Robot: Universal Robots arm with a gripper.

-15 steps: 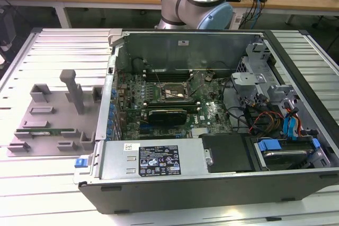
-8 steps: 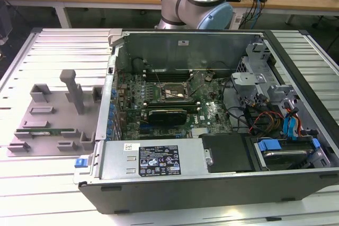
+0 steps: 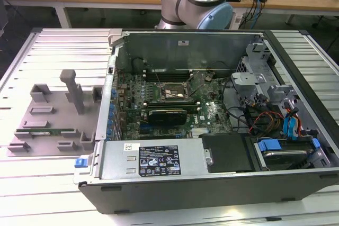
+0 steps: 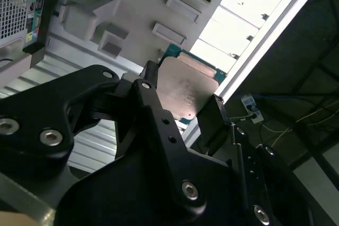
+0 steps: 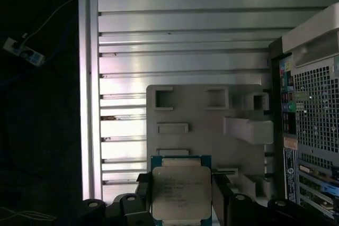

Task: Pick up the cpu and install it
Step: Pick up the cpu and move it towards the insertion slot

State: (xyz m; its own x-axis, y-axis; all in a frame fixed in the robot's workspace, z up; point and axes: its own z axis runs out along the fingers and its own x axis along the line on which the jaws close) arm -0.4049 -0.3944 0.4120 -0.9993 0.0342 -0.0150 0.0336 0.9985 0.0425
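Two of my fingers (image 4: 159,117) are clamped on opposite edges of the cpu (image 4: 185,91), whose silvery plate faces the cameras in both wrist views. I hold it in the air above the desk (image 5: 185,25), over one edge of the grey holder plate (image 5: 212,130) and near the rear of the computer case (image 5: 312,104).

My grip is on the thin rims alone, so I judge that a jolt or a tilt could let the chip twist, slip out and drop onto the plate. Set down askew in the socket (image 3: 172,92), it could damage the contacts there.

Its underside is hidden from me, one edge is cut off in the first wrist view, and I cannot make out any corner mark. In the exterior view the socket is too small to tell whether its latch stands open.
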